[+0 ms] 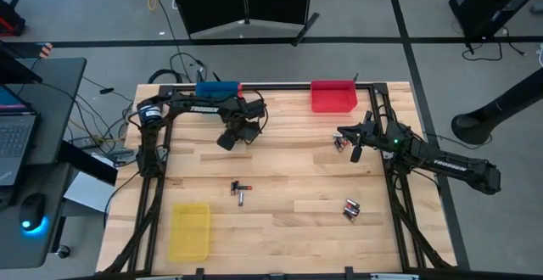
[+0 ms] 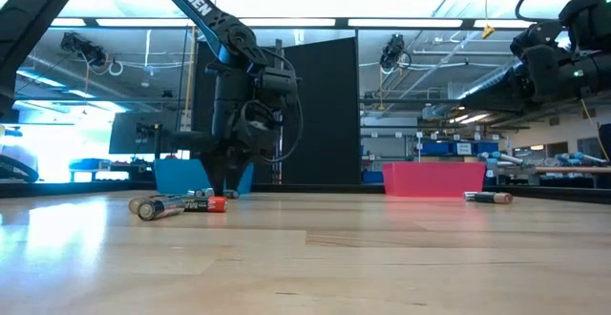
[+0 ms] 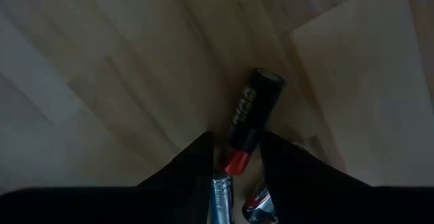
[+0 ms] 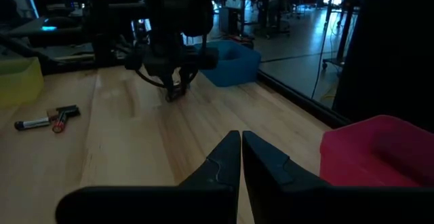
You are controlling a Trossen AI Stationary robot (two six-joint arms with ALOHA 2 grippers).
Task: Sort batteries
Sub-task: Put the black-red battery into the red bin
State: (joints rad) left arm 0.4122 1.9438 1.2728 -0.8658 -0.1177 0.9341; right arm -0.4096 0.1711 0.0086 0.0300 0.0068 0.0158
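Left hand (image 3: 234,163) gripping black-red battery (image 3: 252,119)

My left gripper (image 1: 227,141) is down on the table (image 1: 288,170), with batteries (image 3: 249,119) between its fingers.

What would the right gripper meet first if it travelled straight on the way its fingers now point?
Judging by the right wrist view, the shut right gripper points across bare table toward the left gripper and the blue bin. Probably the left arm first; depth is unclear.
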